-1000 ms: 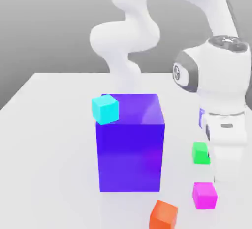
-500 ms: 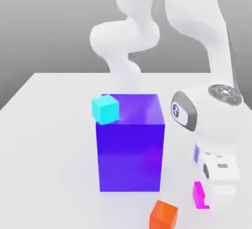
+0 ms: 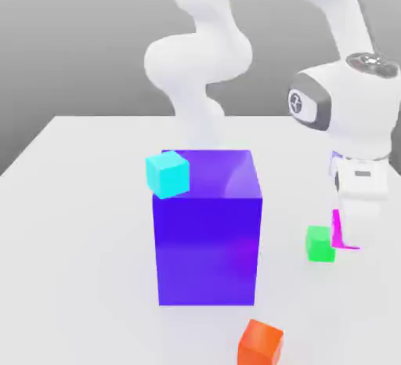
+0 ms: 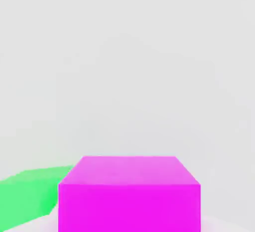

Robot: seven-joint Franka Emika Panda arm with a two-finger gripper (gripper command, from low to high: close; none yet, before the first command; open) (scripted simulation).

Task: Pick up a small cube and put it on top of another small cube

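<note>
A sliver of the small magenta cube (image 3: 339,229) shows under my white hand at the exterior view's right, raised off the table. My gripper (image 3: 348,235) is shut on it. The bright green cube (image 3: 319,243) rests on the table just to the left of the held cube and slightly lower. In the hand view the magenta cube (image 4: 129,196) sits close in front, and the green cube (image 4: 27,196) lies beside and beyond it on the white table.
A big blue-purple block (image 3: 207,230) stands mid-table, left of the green cube. A cyan cube (image 3: 167,174) sits at its upper left corner. An orange cube (image 3: 261,343) lies near the front. The white table (image 3: 78,238) spreads out to the left.
My hand dropped onto the magenta cube near the front, shut on it, then rose and carried it back beside the green cube. The other cubes have not moved.
</note>
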